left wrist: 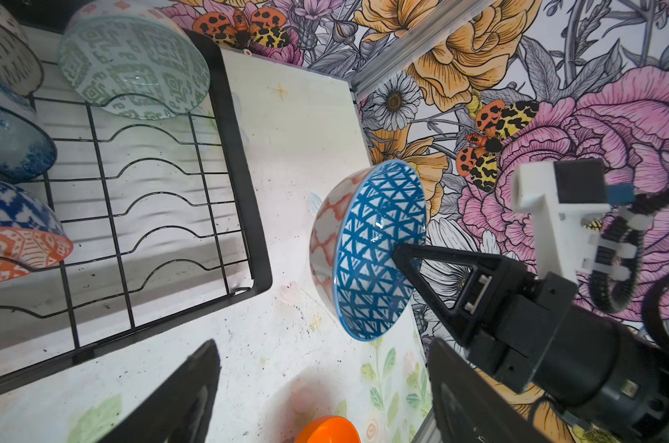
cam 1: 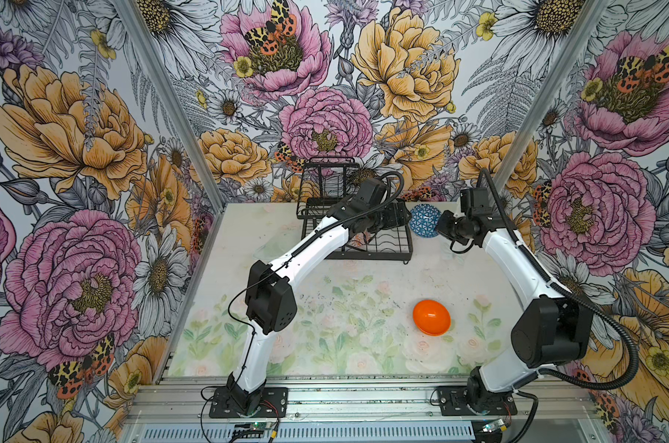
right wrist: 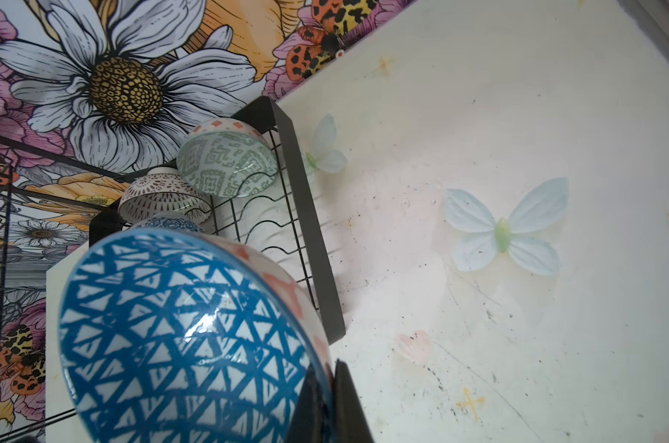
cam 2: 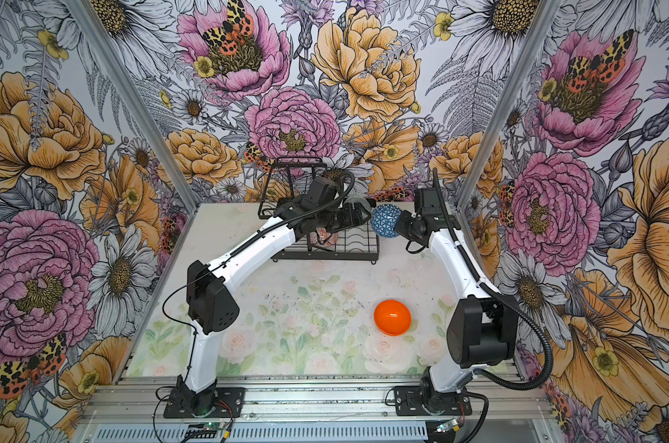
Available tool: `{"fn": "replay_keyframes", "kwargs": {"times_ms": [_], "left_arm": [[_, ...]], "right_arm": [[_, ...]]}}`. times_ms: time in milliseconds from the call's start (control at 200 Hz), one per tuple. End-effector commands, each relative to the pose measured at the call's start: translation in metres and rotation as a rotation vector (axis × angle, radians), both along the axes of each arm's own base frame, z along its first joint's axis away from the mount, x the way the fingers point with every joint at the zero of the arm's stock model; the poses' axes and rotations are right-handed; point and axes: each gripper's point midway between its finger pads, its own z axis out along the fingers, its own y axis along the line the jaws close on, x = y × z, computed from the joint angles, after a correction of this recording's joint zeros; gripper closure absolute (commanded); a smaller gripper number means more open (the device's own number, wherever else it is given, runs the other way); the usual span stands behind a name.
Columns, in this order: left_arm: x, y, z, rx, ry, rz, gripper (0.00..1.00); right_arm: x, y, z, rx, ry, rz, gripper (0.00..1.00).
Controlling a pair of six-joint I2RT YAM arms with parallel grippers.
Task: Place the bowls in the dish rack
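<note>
Here, right gripper (left wrist: pixel 403 259) clamps the blue-triangle bowl (left wrist: pixel 379 249) by its rim.
Bowl hangs tilted just right of the dish rack (left wrist: pixel 244 184); left gripper (cam 1: pixel 398 216), jaws apart, over the rack's right side; orange bowl (cam 1: pixel 431 317) on the near-right counter (cam 1: pixel 325 287).

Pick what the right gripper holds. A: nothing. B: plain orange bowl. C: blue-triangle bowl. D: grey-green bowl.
C: the right gripper pinches the rim of the blue-triangle bowl, tipped on edge beside the rack.
</note>
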Motion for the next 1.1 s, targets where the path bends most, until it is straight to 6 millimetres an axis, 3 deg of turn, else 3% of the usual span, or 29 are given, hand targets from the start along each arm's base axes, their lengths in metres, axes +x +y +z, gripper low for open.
{"fn": "replay_keyframes", "kwargs": {"times_ms": [0, 510, 876, 1091], "left_arm": [[-0.001, -0.005, 0.0, -0.018, 0.027, -0.011, 0.18], [0.004, 0.004, -0.012, -0.004, 0.056, 0.034, 0.39], [0.009, 0.013, -0.013, -0.01, 0.075, 0.071, 0.62], [0.011, 0.016, -0.014, -0.003, 0.071, 0.086, 0.7]], "right_arm": [[0.006, 0.006, 0.051, -0.031, -0.143, 0.013, 1.0], [0.003, 0.042, 0.101, -0.166, -0.282, 0.084, 1.0], [-0.003, 0.048, 0.111, -0.196, -0.314, 0.097, 1.0], [-0.005, 0.051, 0.113, -0.199, -0.319, 0.102, 1.0]]}}
